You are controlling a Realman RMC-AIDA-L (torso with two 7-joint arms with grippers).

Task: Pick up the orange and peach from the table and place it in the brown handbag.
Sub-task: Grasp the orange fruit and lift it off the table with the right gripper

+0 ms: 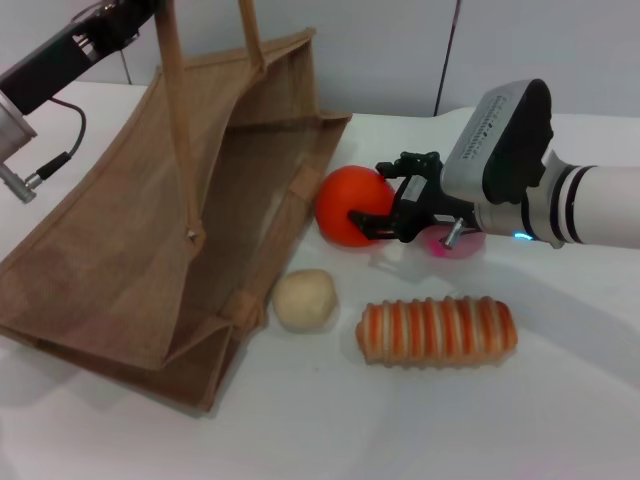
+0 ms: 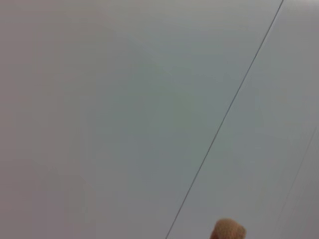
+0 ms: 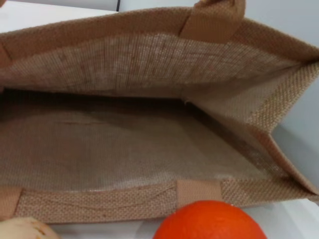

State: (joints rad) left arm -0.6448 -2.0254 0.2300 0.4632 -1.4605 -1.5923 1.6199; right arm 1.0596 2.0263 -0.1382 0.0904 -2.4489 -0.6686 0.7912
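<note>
Head view: at frame centre the right gripper (image 1: 378,222) has its open fingers around the orange (image 1: 352,205), just right of the brown handbag (image 1: 150,230) and its open mouth. The peach (image 1: 456,246) peeks out behind that gripper. At upper left, the left gripper (image 1: 135,12) holds a handle; its fingers are nearly closed.

Orange (image 1: 352,205) right of handbag (image 1: 150,230); peach (image 1: 458,245) apparently farther right.

Orange (image 1: 352,203): bright solid orange. Peach (image 1: 462,246): pink-magenta, mostly hidden. Handbag (image 1: 150,250): tan-brown woven jute, handles same tan. Ball (image 1: 303,298): plain beige. Loaf (image 1: 438,331): orange and cream stripes. Table (image 1: 480,420): white. Right pincer (image 1: 385,225): black fingers, grey and white arm behind. Left arm: black and silver, far left corner.
</note>
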